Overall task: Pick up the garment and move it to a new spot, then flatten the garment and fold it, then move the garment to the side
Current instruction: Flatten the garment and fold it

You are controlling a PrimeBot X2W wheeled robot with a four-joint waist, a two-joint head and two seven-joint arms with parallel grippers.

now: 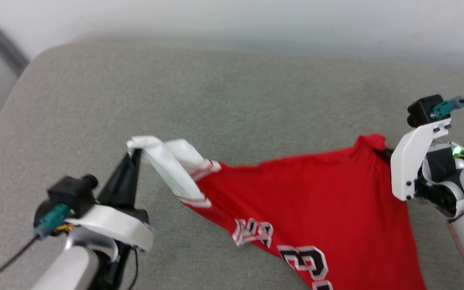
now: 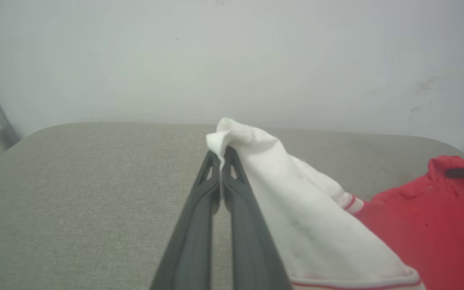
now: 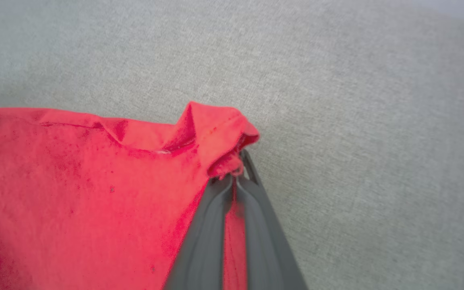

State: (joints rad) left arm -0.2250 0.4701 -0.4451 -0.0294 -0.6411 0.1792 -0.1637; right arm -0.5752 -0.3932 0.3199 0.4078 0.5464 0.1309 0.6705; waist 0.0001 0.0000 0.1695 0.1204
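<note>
The left gripper (image 1: 135, 153) (image 2: 220, 156) is clenched on the tip of a white sleeve (image 2: 296, 201) of the garment (image 1: 304, 189). Its two dark fingers are pressed together, with the cloth bunched over their ends. The right gripper (image 3: 238, 171) is clamped on a red corner of the garment, where a fold of fabric puckers just above its fingertips. The garment stretches between the two grippers, its upper edge sagging from one to the other. The rest, with the white lettering (image 1: 304, 257), spreads back toward the robot. Beneath both grippers lies a grey upholstered surface (image 1: 232, 92), and ahead of the left gripper stands a pale wall (image 2: 232, 60)
</note>
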